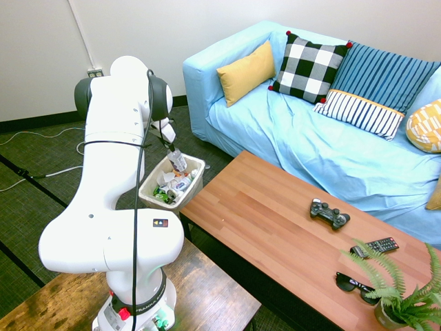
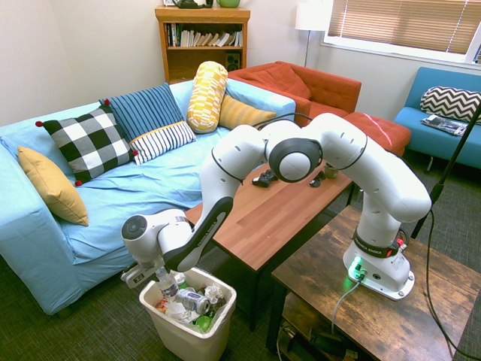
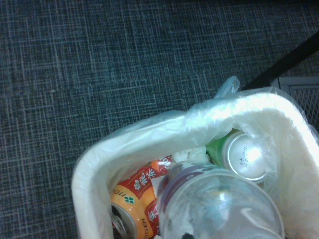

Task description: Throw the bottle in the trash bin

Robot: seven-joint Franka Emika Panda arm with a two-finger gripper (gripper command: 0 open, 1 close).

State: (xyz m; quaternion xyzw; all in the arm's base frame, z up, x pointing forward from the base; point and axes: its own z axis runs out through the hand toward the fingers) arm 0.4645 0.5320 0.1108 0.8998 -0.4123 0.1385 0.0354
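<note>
Over the trash bin (image 2: 213,335), at its rim nearest the sofa, I had the gripper (image 2: 155,274) low, w/ the bottle (image 2: 166,283) hanging from it cap-up and roughly upright. Jaws were clenched on the bottle's top; its lower end sat at abt rim level, just inside the bin's mouth, above the litter. In the first ext. view the bottle (image 1: 178,161) showed the same way: held under the gripper (image 1: 171,149), lower end over the bin (image 1: 194,163) opening, not lying among the trash.

Wrist cam looked straight down the clear bottle (image 3: 219,204), its dark label band visible, w/ the bin's white lined rim (image 3: 149,130) curving around it. Inside I saw an orange can (image 3: 130,206) w/ printed characters, a silver can end (image 3: 243,155) and sth green beside it. Dark carpet (image 3: 99,64) filled the rest of that view.

Bin stood on the floor at the end of the coffee table (image 1: 275,227). On the table, well apart from the bin: game controller (image 1: 329,213), remote (image 1: 374,246), sunglasses (image 1: 355,287) and a potted fern (image 1: 403,296) at the far end. Cushions on the sofa: yellow (image 1: 246,72), black-white check (image 1: 309,67), blue striped (image 1: 375,86).
</note>
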